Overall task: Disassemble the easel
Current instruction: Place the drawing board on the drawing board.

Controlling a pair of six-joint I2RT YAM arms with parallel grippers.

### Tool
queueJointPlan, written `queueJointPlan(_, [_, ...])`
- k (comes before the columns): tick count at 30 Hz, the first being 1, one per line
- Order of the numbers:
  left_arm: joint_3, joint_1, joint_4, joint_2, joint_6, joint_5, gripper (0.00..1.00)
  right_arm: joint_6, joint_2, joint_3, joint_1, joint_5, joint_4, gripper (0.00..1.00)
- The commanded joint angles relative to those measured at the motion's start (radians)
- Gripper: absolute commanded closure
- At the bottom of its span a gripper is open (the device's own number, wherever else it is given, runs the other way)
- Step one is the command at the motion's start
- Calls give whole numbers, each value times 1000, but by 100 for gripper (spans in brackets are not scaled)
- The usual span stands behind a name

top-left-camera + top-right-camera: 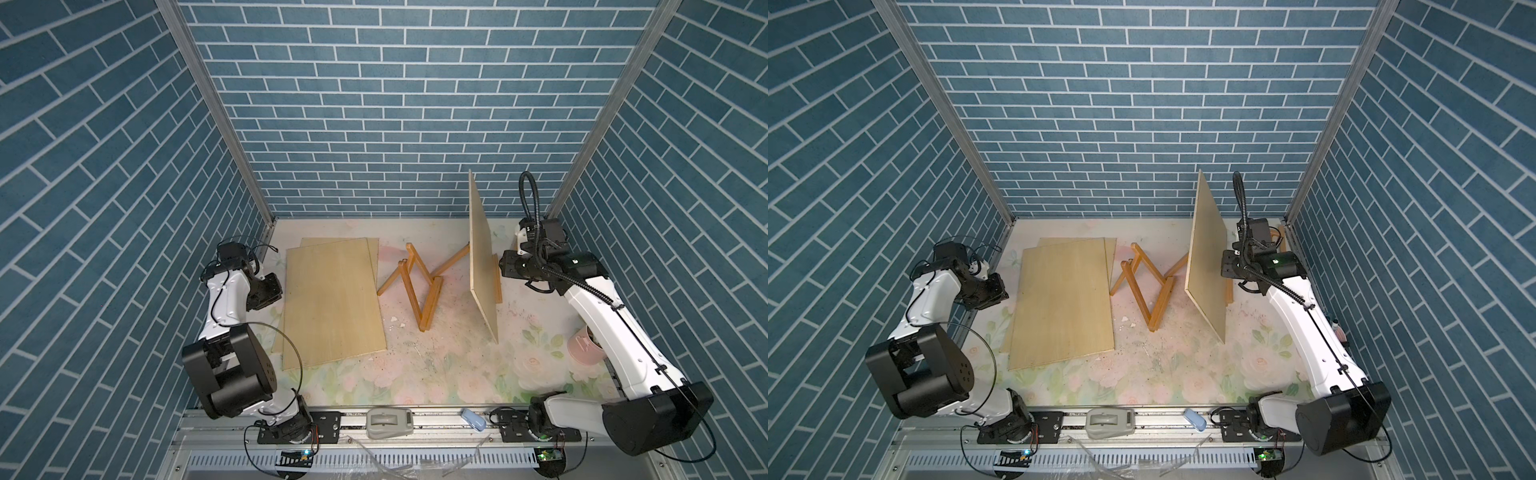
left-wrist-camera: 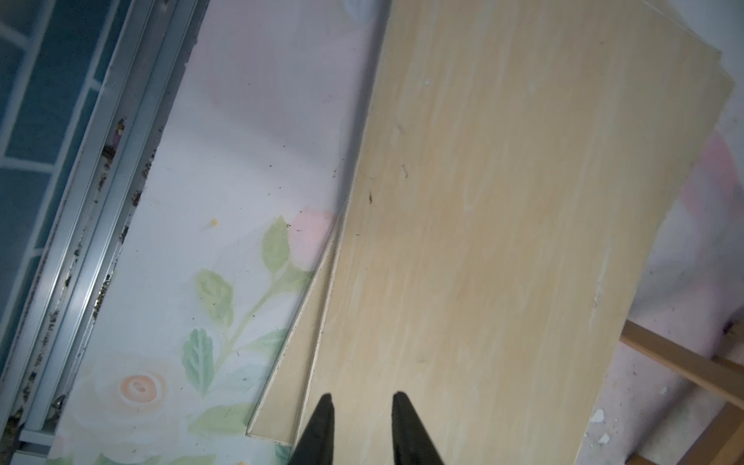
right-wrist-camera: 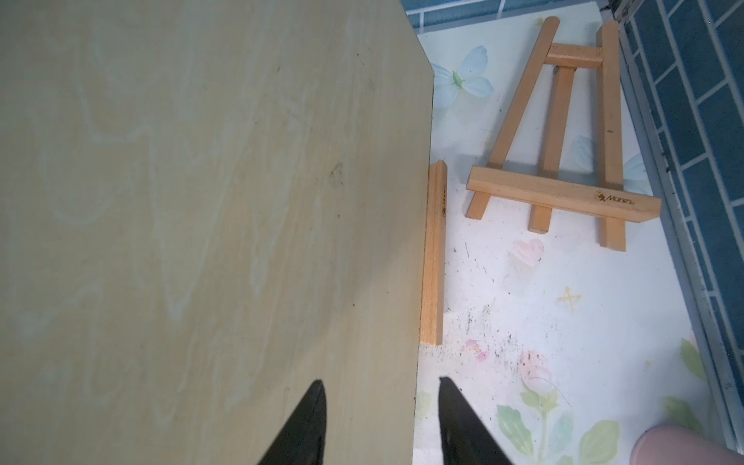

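Nearly upright plywood panel [image 1: 482, 266] (smooth, rectangular); right claw [image 3: 380, 380] spread, left claw [image 2: 362, 396] narrowly parted.

Upright board [image 1: 482, 266], flat boards [image 1: 332, 299]: pale bare plywood, matt, faint grain. Easel [image 3: 563, 197]: honey-toned wood, smooth, slight sheen. Surface [image 1: 436, 365]: smooth floral-printed sheet, gritty with dark specks. Edge rail [image 2: 80, 257]: brushed metal. Walls [image 1: 374, 124]: matt brick print.

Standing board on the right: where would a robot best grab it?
Likely the standing board's top edge, coming from above with jaws across its thin thickness: its bottom edge sits against the easel's ledge, so lifting upward frees it.
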Motion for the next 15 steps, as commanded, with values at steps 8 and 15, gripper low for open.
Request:
queueJointPlan(8, [290, 3, 19, 362, -62, -45, 84, -48, -42, -7, 6, 37, -11, 55])
queueJointPlan(15, [442, 1, 4, 525, -77, -42, 84, -33, -28, 6, 6, 64, -20, 55])
